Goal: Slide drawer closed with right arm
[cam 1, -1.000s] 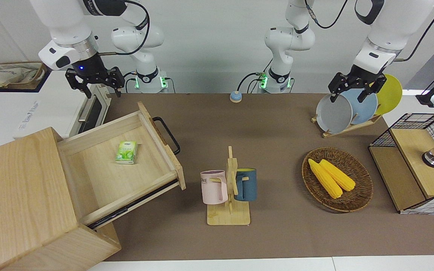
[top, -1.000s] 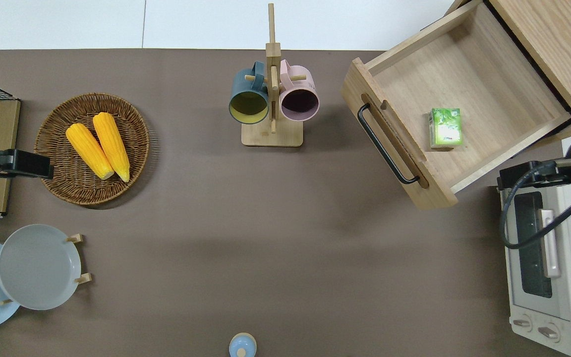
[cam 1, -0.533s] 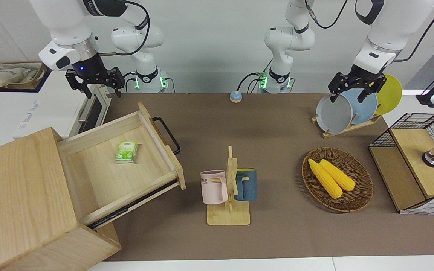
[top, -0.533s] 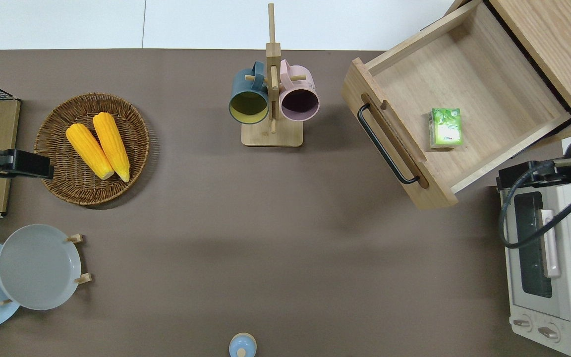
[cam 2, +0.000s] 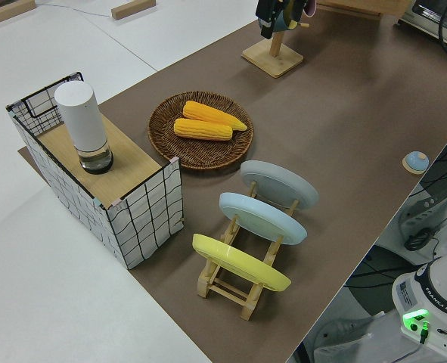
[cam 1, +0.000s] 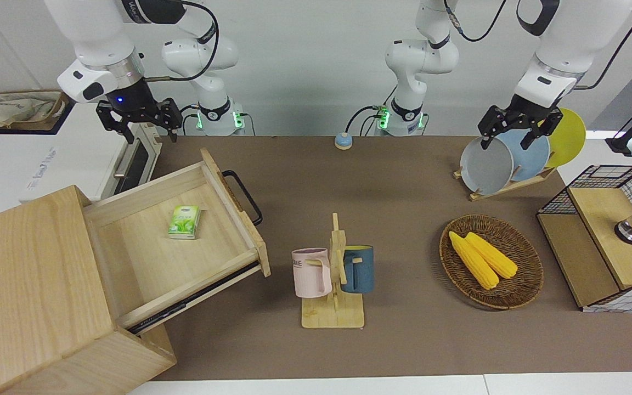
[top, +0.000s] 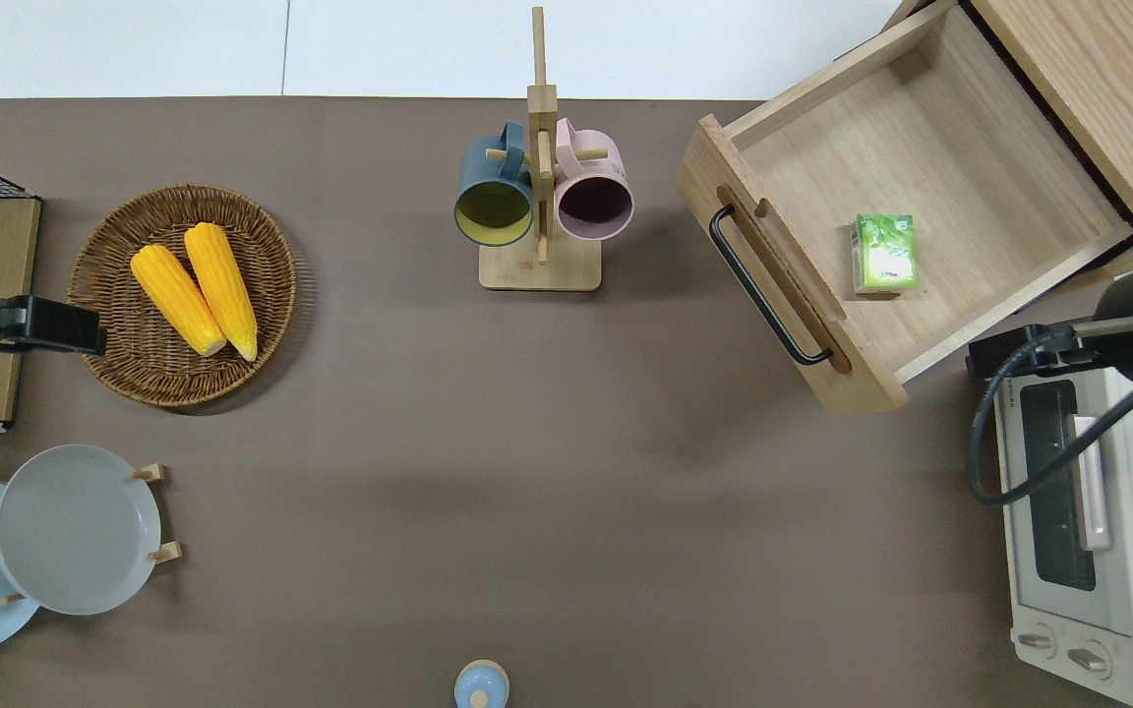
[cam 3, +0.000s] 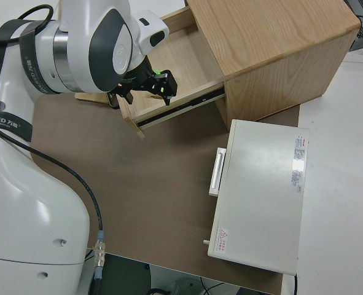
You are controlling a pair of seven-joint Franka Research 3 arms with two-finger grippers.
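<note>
While drawer (cam 1: 184, 236) sits fully extended from cabinet (cam 1: 30, 296), step in hand is approach: right gripper (cam 1: 137, 122) fingers spread, empty, over toaster oven (cam 1: 129, 159) corner beside drawer. Left arm parked. Next: get onto front panel, push toward cabinet. Handle (top: 768, 285) faces table centre; panel's long axis diagonal. Tissue pack (top: 883, 254) inside.

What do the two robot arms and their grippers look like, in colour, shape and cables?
Both arms are white, rounded and jointed, with dark grey bands at the joints and a silver ring at the wrist. Each ends in a black two-finger gripper. The right gripper has a small blue light just above it; the left gripper shows none. Black cables loop along both arms, and green lights glow at their bases.
</note>
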